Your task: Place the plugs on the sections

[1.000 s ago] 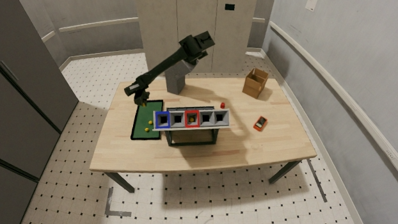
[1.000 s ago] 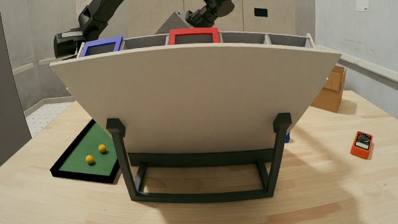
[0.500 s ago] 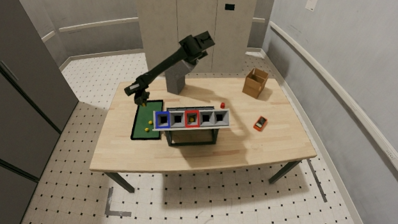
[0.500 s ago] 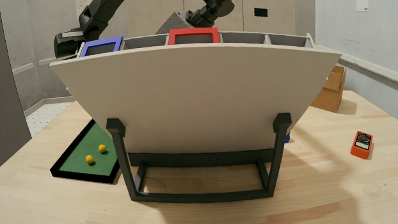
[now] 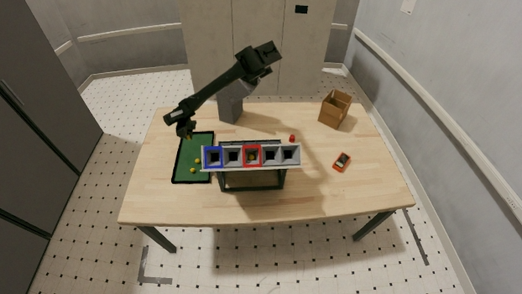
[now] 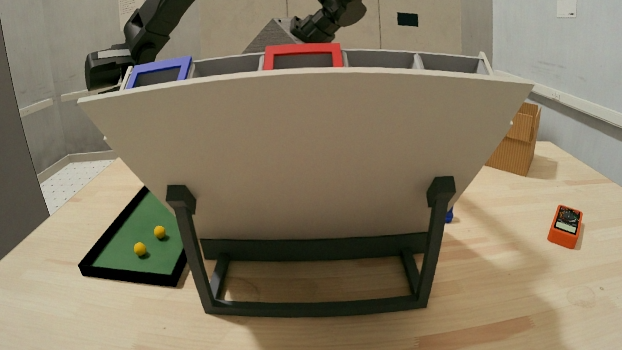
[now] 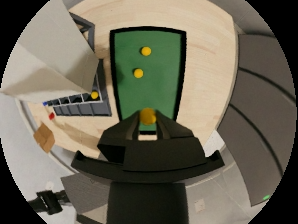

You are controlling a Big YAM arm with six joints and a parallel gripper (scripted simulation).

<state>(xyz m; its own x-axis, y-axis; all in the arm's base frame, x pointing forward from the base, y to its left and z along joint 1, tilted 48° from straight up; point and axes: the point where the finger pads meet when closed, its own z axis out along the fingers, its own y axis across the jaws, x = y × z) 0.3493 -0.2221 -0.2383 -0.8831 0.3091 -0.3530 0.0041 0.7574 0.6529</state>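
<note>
My gripper (image 5: 187, 135) hangs over the far end of the green marble tray (image 5: 194, 157), shut on a yellow marble (image 7: 149, 117). Two more yellow marbles (image 5: 195, 165) lie in the tray, which also shows in the front view (image 6: 137, 240). The funnel rack (image 5: 252, 155) stands right of the tray, with the blue-banded funnel (image 5: 213, 156) at its left end and the red-banded funnel (image 5: 252, 155) in the middle. A yellow marble (image 5: 251, 157) sits in the red-banded funnel. The red plug (image 5: 292, 138) stands behind the rack. The blue plug (image 6: 449, 215) peeks out behind the right leg. The cover (image 6: 305, 150) hides the pipes.
A cardboard box (image 5: 335, 108) stands at the back right of the table. An orange device (image 5: 341, 162) lies right of the rack. The arm's grey base (image 5: 230, 101) stands behind the rack.
</note>
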